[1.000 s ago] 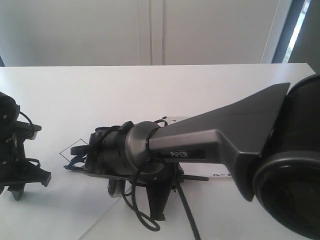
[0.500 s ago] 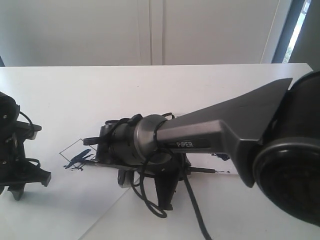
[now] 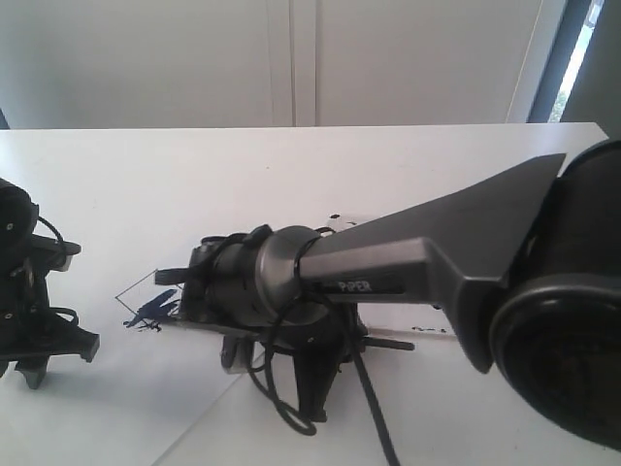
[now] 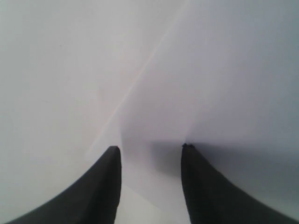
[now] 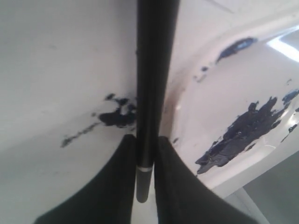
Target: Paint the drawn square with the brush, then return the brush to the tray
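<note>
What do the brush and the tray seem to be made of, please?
The brush has a smooth black shaft with a slight sheen and a thin silver band: probably lacquered wood or plastic. The tray is likely white plastic with a glossy finish: its rim catches bright highlights, and dark blue paint blotches sit on it.

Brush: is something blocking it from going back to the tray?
Nothing that I can see. The right gripper is shut on the brush. The tray lies right next to it in the right wrist view, with nothing between them. In the outside view the arm hides most of the tray.
</note>
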Tool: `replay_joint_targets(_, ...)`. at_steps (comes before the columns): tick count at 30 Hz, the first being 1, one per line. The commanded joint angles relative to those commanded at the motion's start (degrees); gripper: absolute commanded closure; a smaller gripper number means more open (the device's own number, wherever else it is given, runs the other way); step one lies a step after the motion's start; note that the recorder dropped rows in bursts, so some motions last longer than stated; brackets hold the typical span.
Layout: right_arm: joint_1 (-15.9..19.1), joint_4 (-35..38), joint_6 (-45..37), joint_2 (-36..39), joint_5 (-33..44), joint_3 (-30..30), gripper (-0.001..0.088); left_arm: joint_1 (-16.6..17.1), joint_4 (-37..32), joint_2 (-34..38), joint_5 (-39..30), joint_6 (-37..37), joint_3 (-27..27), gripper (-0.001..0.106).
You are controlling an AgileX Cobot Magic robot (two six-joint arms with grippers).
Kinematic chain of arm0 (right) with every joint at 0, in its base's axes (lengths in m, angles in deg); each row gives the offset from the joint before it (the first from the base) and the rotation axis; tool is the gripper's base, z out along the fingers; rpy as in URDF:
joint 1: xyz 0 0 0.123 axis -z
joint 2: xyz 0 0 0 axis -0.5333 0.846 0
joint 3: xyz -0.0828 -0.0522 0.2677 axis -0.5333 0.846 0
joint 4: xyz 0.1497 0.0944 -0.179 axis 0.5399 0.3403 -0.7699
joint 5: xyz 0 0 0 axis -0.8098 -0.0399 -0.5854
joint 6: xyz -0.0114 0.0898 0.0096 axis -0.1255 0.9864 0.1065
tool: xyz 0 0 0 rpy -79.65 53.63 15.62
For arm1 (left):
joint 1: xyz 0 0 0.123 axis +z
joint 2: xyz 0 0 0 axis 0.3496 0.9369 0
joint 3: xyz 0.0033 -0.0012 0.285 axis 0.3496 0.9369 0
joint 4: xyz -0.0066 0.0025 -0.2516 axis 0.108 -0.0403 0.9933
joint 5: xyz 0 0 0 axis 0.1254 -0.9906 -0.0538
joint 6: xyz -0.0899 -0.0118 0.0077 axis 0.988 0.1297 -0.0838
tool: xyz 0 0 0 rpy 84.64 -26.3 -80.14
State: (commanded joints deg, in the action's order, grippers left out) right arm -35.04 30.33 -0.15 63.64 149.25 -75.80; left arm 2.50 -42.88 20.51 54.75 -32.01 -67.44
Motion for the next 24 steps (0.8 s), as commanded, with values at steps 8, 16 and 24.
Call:
replay_joint_targets(8,-0.46,-10.94,1.45,0.00,0.00,0.00,0.0868,0.00,0.60,0.00,-0.68,0.00,0.00,0.057)
replay_joint_targets(16,0.46,-33.06,4.24,0.00,0.00,0.00,0.0868,0.00,2.21,0.00,-0.45,0.00,0.00,0.057)
replay_joint_targets(24,0.46,-42.34,2.71,0.93,0.00,0.00,0.0868,0.00,4.42,0.00,-0.36,-0.12,0.00,0.057)
